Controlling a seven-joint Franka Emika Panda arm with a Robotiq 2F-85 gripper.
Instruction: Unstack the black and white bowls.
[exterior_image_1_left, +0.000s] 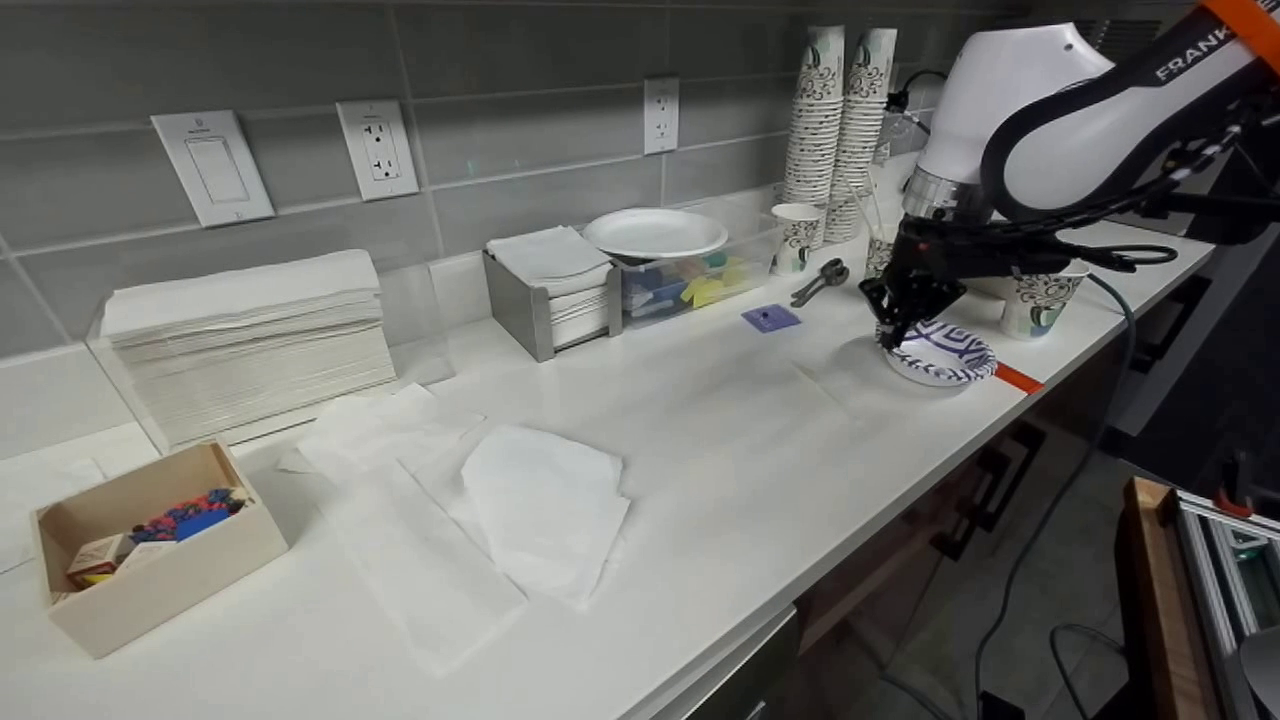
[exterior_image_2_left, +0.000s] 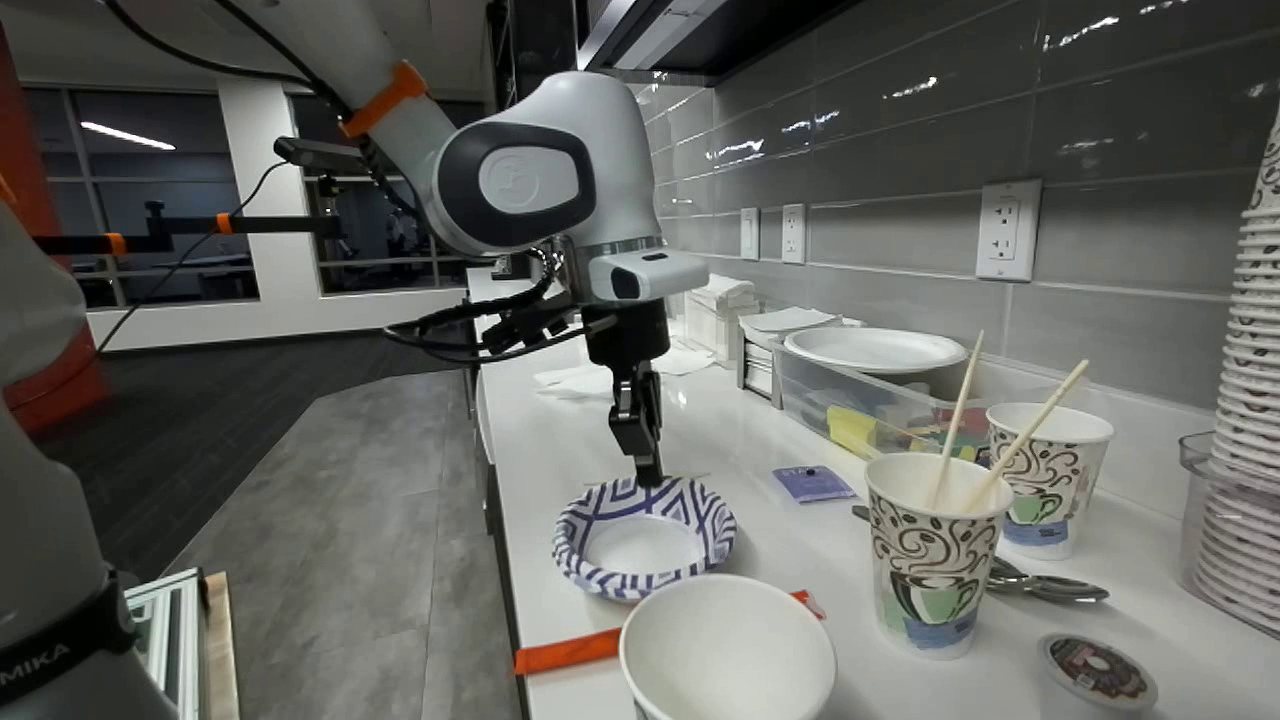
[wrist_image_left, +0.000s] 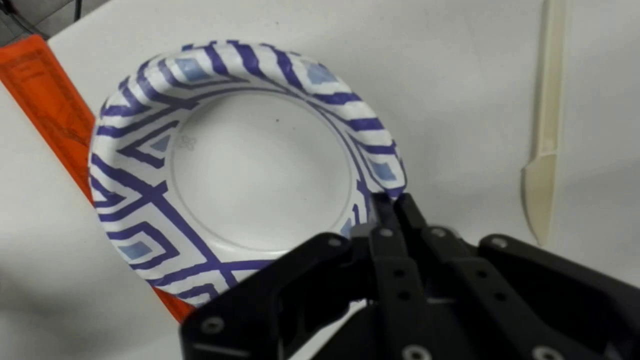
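A patterned bowl, white with dark blue-purple bands, shows in both exterior views (exterior_image_1_left: 945, 365) (exterior_image_2_left: 643, 545) and fills the left of the wrist view (wrist_image_left: 260, 170). Only one bowl's rim can be made out; I cannot tell whether a second bowl is nested under it. My gripper (exterior_image_1_left: 893, 338) points down at the bowl's edge, and it shows also in an exterior view (exterior_image_2_left: 648, 478). In the wrist view the fingertips (wrist_image_left: 392, 197) are shut on the rim, one finger inside and one outside. The bowl rests on the counter.
An orange-red packet (exterior_image_2_left: 570, 652) lies partly under the bowl's side. A white paper cup (exterior_image_2_left: 728, 650) stands close to the bowl. A cup with wooden sticks (exterior_image_2_left: 930, 560) and a purple packet (exterior_image_1_left: 770, 318) are nearby. A plastic knife (wrist_image_left: 547, 125) lies beside the bowl. The counter's front edge is near.
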